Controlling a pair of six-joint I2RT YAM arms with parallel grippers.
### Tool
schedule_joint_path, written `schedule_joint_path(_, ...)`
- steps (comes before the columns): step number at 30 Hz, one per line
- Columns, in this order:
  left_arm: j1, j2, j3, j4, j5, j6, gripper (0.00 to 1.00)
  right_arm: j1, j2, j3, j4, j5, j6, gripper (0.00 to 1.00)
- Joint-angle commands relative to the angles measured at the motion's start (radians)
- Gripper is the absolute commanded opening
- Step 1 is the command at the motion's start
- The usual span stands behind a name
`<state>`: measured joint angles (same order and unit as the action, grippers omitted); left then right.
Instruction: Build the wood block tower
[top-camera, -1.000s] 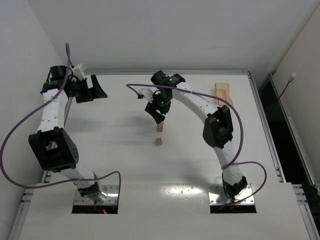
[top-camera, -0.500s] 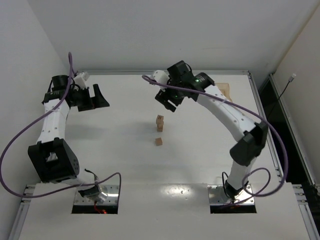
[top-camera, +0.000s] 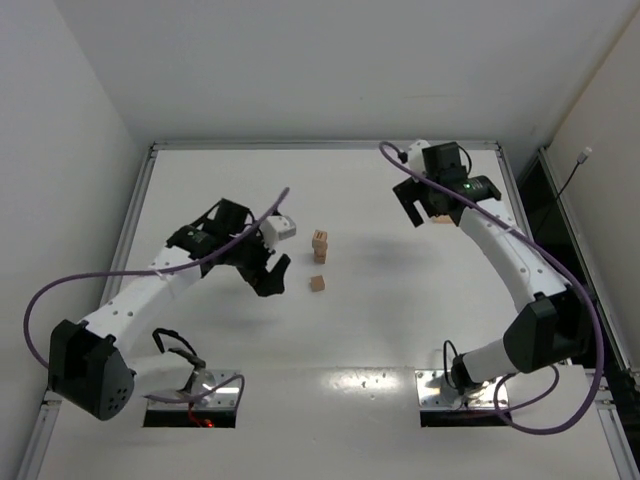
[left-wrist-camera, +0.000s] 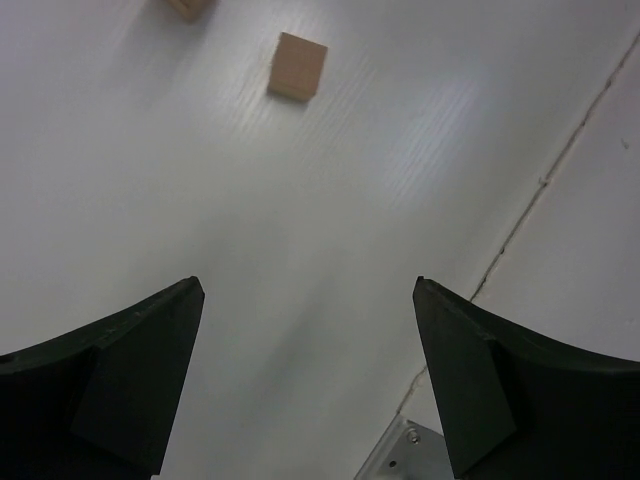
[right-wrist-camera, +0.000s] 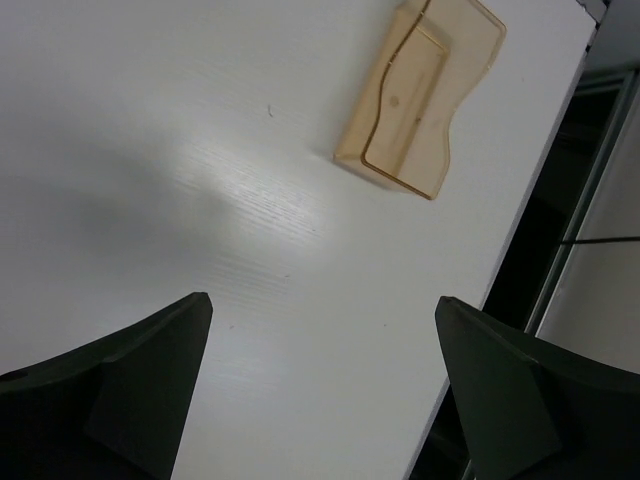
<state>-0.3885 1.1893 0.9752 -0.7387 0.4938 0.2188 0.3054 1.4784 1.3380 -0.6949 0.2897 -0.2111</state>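
moved: left arm is swung in from 10 o'clock of the table (top-camera: 400, 320) to mid-table; right arm is drawn back off the tower (top-camera: 320, 244) and out to the tray (right-wrist-camera: 420, 100) at 2 o'clock.
left gripper (top-camera: 268, 273): jaws are spread wide, nothing is held; only bare table is seen between the fingers in the wrist view.
left gripper position: 9 o'clock of the loose block (top-camera: 317, 284), near, no contact.
right gripper (top-camera: 423, 207): jaws are spread wide, nothing is held.
right gripper position: 2 o'clock of the tower, well apart; tray is seen at 1 o'clock in its wrist view, beyond the fingertips.
tower: single column of wood cubes, upright, near table centre; dark marks are seen on the top cube; touched by neither gripper.
loose block: flat on the table at 6 o'clock of the tower, just apart from it; seen at 12 o'clock in the left wrist view.
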Motion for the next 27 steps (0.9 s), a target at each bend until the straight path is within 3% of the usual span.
schedule_joint_path(1,-0.116,0.027,-0.018,0.018,-0.081,0.142,0.83,-0.066,-0.073,-0.032,0.074,-0.012,0.038,0.92)
schedule_joint_path(5,-0.312,0.085,-0.018,0.039,-0.147,0.265,0.83,-0.149,-0.095,-0.056,0.063,-0.104,0.058,0.92)
schedule_joint_path(9,-0.42,0.121,-0.039,0.105,-0.271,0.361,0.82,-0.209,-0.095,-0.056,0.052,-0.153,0.058,0.92)
schedule_joint_path(15,-0.418,0.208,-0.015,0.196,-0.284,0.444,0.75,-0.259,-0.076,-0.056,0.041,-0.222,0.067,0.92)
schedule_joint_path(27,-0.388,0.339,0.056,0.262,-0.238,0.436,0.74,-0.27,-0.026,-0.037,0.021,-0.271,0.067,0.92)
